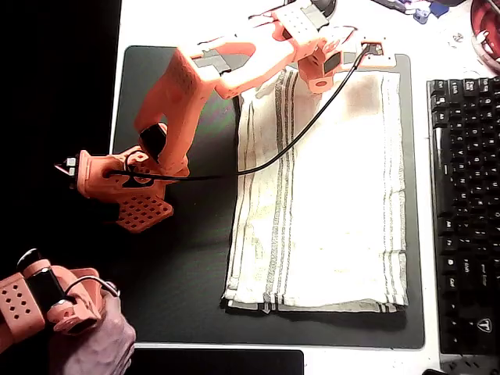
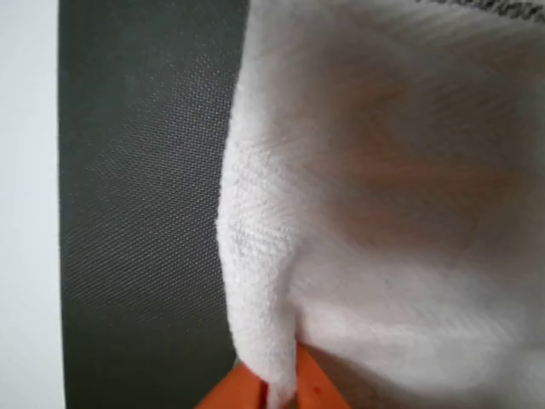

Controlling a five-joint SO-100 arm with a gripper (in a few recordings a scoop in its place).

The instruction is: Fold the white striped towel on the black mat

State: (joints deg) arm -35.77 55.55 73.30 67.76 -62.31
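Overhead view: towel [image 1: 328, 195] lies flat on the mat [image 1: 187, 258], right of centre, keyboard [image 1: 465, 211] beside it. Orange arm [image 1: 203, 78] reaches over the towel's far edge; claw [image 1: 322, 74] sits at that edge. Wrist view: orange fingertips [image 2: 311, 385] are pressed together on a raised fold of towel [image 2: 255, 281], cloth pinched between them, mat [image 2: 145, 213] alongside.

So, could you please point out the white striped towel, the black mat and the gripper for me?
white striped towel [image 1: 336, 195]: overhead view, plain middle of the cloth.
black mat [image 1: 199, 258]: overhead view, bare stretch left of the towel.
gripper [image 2: 285, 388]: wrist view, between the orange fingertips pinching a towel fold.
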